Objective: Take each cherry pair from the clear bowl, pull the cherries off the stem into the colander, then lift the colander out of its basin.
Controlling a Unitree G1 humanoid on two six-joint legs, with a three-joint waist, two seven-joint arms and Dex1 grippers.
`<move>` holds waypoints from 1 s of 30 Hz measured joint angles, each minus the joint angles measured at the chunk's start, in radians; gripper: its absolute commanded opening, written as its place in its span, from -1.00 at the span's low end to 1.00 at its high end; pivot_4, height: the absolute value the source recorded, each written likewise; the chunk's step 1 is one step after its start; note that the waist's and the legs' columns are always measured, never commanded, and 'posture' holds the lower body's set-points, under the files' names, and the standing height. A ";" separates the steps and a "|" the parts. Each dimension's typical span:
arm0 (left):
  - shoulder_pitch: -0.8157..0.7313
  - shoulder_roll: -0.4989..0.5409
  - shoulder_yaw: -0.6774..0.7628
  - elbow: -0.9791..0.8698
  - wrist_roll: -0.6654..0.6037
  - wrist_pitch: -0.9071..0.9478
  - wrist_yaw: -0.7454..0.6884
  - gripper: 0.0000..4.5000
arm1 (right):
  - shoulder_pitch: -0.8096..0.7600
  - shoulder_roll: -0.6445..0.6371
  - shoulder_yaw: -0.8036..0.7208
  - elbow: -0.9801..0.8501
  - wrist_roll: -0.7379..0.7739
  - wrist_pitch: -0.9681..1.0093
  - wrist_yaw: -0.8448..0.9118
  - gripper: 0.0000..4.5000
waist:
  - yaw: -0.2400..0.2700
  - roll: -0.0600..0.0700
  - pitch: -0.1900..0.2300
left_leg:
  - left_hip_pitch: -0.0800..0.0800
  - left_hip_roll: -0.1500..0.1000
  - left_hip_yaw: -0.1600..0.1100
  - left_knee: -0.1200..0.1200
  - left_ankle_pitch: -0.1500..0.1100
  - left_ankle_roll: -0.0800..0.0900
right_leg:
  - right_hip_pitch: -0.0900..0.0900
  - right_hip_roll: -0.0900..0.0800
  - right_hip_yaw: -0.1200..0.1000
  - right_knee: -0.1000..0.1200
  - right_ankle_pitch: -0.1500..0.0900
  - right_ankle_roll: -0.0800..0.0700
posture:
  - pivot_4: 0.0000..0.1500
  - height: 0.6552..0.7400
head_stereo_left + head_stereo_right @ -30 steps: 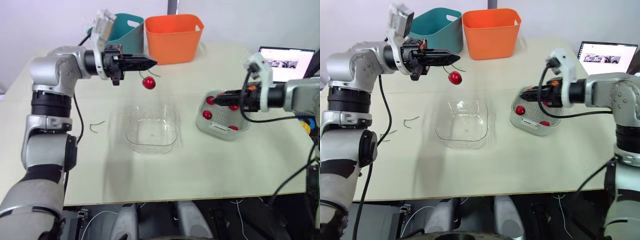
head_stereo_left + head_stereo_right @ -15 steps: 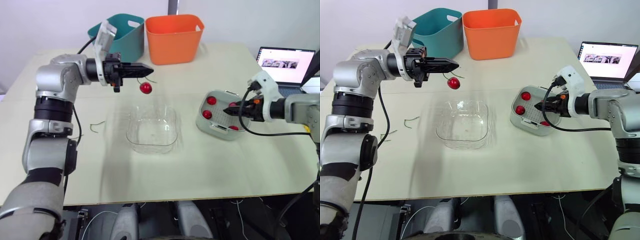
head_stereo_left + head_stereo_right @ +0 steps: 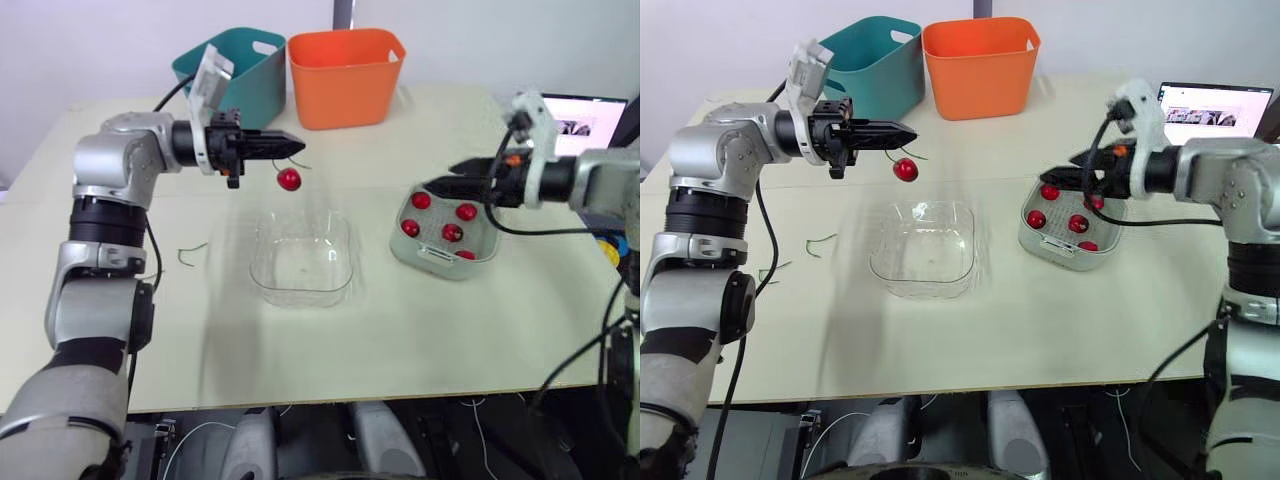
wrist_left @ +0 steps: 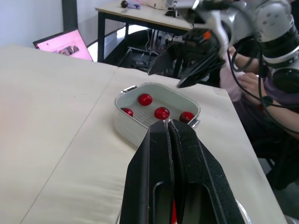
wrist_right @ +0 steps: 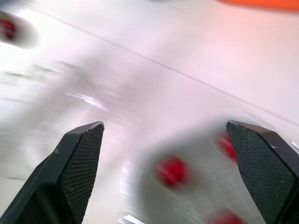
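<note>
My left gripper (image 3: pixel 288 145) is shut on a thin stem, and one red cherry (image 3: pixel 289 179) hangs from it in the air beyond the clear bowl (image 3: pixel 300 258). The bowl holds no cherries. The white colander (image 3: pixel 428 258) sits in its basin to the right with several red cherries (image 3: pixel 452 232) inside. My right gripper (image 3: pixel 440 187) hovers open over the colander's far-left rim with nothing between its fingers. In the left wrist view the shut fingers (image 4: pixel 159 140) point toward the colander (image 4: pixel 135 135). In the right wrist view the fingers (image 5: pixel 79 154) stand wide apart over blurred cherries (image 5: pixel 172 170).
A teal bin (image 3: pixel 235 70) and an orange bin (image 3: pixel 345 75) stand at the table's far edge. A laptop (image 3: pixel 590 115) sits at the far right. Loose green stems (image 3: pixel 193 250) lie on the table left of the bowl.
My right gripper has opened wide and shifted slightly sideways above the colander. The left gripper has drifted slightly left with the hanging cherry.
</note>
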 measured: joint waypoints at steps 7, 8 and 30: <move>-0.039 -0.023 0.007 -0.010 -0.021 0.037 -0.005 -1.00 | -0.094 0.226 0.001 0.004 0.090 0.025 -0.024 0.99 | 0.004 0.000 0.000 | -0.001 0.000 -0.001 0.000 0.000 0.000 | 0.000 0.000 -0.001 0.000 0.000 0.000 | 1.00 1.00; -0.042 -0.022 0.009 -0.019 -0.032 0.053 -0.005 -1.00 | -0.094 0.250 0.008 0.006 0.088 0.010 -0.026 0.99 | 0.003 0.000 0.000 | -0.001 0.000 0.000 0.000 0.000 0.000 | 0.000 -0.001 -0.001 0.000 0.001 -0.001 | 1.00 1.00; -0.049 -0.033 0.015 -0.116 -0.104 0.140 0.014 -1.00 | -0.107 0.406 0.107 0.082 0.047 -0.098 -0.055 0.71 | 0.000 0.000 0.000 | 0.000 0.000 -0.001 0.000 0.000 0.000 | 0.000 -0.001 -0.001 0.002 0.001 -0.002 | 1.00 1.00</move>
